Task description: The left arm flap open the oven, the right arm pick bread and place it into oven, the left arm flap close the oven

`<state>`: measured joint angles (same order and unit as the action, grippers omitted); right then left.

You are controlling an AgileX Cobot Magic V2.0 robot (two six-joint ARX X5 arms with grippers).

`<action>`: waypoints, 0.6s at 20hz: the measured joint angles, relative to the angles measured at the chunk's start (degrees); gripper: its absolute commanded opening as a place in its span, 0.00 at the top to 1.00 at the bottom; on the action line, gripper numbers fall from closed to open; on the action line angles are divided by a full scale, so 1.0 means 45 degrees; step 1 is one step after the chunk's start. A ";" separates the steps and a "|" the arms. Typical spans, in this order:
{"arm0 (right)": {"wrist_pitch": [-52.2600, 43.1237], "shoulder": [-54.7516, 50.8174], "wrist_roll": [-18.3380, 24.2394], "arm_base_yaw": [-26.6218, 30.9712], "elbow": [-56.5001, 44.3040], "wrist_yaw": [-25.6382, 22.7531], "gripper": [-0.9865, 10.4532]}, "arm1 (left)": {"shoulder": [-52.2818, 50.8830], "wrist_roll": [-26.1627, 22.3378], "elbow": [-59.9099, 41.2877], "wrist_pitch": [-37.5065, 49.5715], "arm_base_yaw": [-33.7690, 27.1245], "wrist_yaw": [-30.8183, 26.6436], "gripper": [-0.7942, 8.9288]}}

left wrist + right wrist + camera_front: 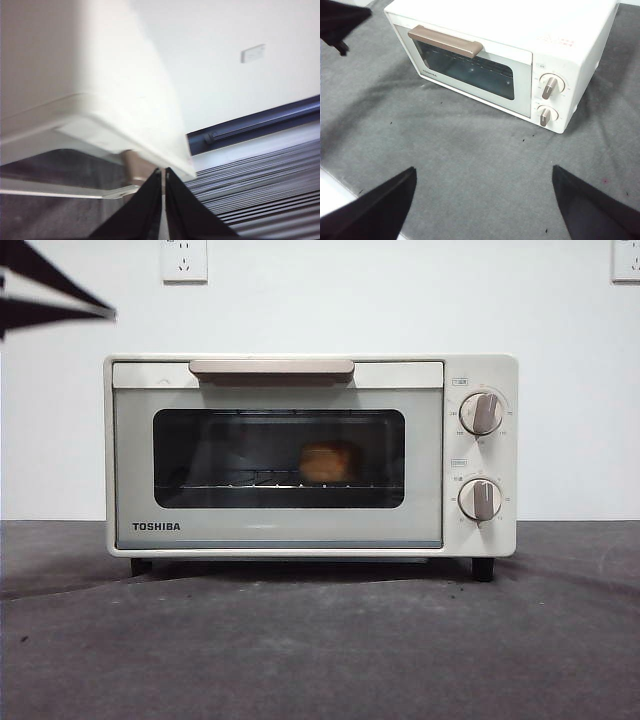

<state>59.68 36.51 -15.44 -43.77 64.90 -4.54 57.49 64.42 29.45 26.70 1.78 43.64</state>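
Note:
The cream-white oven point(310, 455) stands on the grey mat with its door closed. Through the dark glass, the golden bread point(327, 462) sits on the wire rack, right of centre. My left gripper point(60, 302) hovers shut and holding nothing beside the oven's upper left corner. In the left wrist view its jaws point(163, 175) meet just off the end of the beige handle point(136, 167). My right gripper point(482, 200) is open and empty, high above the mat in front of the oven point(505, 55). The bread does not show in either wrist view.
Two beige knobs point(482, 455) sit on the oven's right panel. A grey mat point(320, 640) covers the table in front. Wall sockets point(184, 260) hang on the white wall behind. The left arm's black tip point(340, 20) shows in the right wrist view.

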 measured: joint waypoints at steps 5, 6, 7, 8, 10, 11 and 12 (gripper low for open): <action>0.0000 0.0000 0.0000 0.0000 0.0000 0.0000 0.76 | -0.1875 -0.1515 0.0860 -0.3186 0.0005 -0.0117 0.90; 0.0000 0.0000 0.0000 0.0000 0.0000 0.0000 0.79 | -0.2346 -0.2132 0.1127 -0.4231 0.0005 -0.0359 0.90; 0.0000 0.0000 0.0005 0.0000 0.0000 0.0000 0.81 | -0.2691 -0.2637 0.1336 -0.5081 0.0000 -0.0573 0.90; 0.0000 0.0000 0.0005 0.0000 0.0000 0.0000 0.83 | -0.3055 -0.3245 0.1569 -0.6023 0.0005 -0.0860 0.90; -0.0010 0.0000 0.0053 0.0000 0.0000 0.0000 0.89 | -0.3779 -0.4600 0.1972 -0.7766 0.0000 -0.1404 0.90; -0.0029 0.0000 0.0083 0.0000 0.0000 0.0000 0.90 | -0.4080 -0.5183 0.2103 -0.8374 0.0000 -0.1545 0.90; -0.0073 0.0000 0.0131 0.0000 0.0000 0.0000 0.90 | -0.4420 -0.5872 0.2249 -0.8995 0.0005 -0.1729 0.90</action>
<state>59.35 36.51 -14.85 -43.77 64.90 -4.54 37.60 38.00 39.57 -13.78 1.80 35.86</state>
